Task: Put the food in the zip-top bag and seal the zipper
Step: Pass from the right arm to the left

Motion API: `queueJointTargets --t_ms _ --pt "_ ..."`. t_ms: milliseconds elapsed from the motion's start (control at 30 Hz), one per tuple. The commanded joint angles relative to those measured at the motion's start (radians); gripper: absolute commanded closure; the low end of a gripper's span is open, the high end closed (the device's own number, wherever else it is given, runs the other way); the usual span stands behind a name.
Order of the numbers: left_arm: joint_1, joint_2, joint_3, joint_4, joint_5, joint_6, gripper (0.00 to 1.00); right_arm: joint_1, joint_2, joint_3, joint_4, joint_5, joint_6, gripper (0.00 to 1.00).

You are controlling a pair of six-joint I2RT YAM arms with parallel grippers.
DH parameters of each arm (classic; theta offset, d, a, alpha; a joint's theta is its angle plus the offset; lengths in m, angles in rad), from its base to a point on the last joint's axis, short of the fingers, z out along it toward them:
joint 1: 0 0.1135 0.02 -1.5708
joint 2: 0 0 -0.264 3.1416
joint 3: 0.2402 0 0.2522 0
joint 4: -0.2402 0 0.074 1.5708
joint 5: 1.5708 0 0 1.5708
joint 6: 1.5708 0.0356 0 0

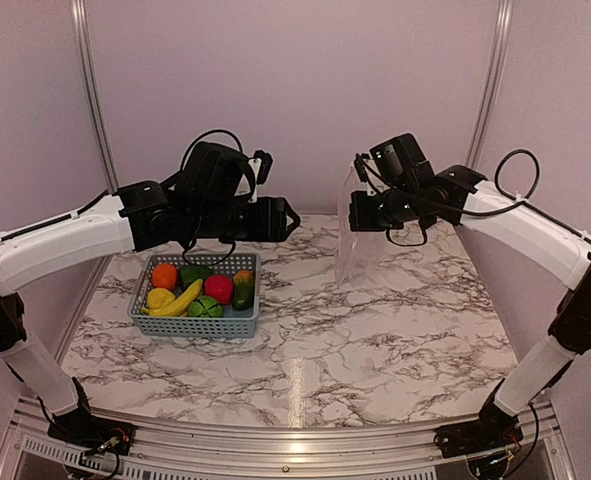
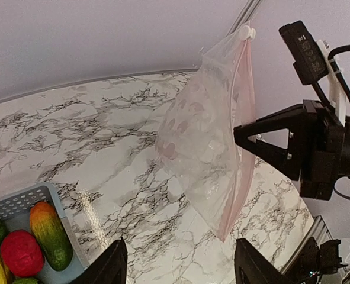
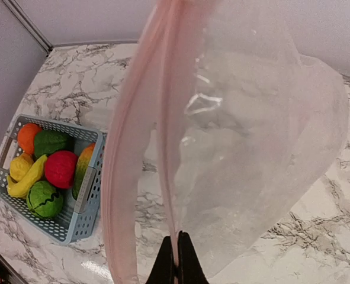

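The clear zip-top bag (image 1: pixel 347 238) hangs in the air above the table's back right. My right gripper (image 3: pixel 177 260) is shut on one lip of its pinkish zipper (image 3: pixel 120 177); the other lip bows away, so the mouth gapes. The bag (image 2: pixel 204 136) also shows in the left wrist view, empty. My left gripper (image 2: pixel 180 260) is open and empty, raised, pointing at the bag a short way to its right. The food lies in the grey-blue basket (image 3: pixel 87 198): orange (image 3: pixel 28 137), green pepper (image 3: pixel 49 142), apple (image 3: pixel 60 168), banana (image 3: pixel 28 180), melon (image 3: pixel 44 199), mango (image 3: pixel 83 165).
The basket (image 1: pixel 197 320) stands on the marble table (image 1: pixel 375 340) at the left, under my left arm. Pale walls with metal corner posts (image 1: pixel 490 90) close the back and sides.
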Motion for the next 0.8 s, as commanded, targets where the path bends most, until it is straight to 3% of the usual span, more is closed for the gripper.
queueJointTargets --t_ms 0,400,767 --pt "-0.011 0.031 -0.032 0.046 -0.056 -0.057 0.36 0.098 0.084 0.001 -0.148 0.020 -0.038 1.00" --pt "-0.034 0.118 -0.015 -0.016 -0.076 -0.174 0.36 0.142 0.150 0.068 -0.130 -0.084 0.003 1.00" --pt "-0.034 0.106 -0.114 0.104 -0.011 -0.259 0.39 0.143 0.135 0.092 -0.100 -0.108 0.044 1.00"
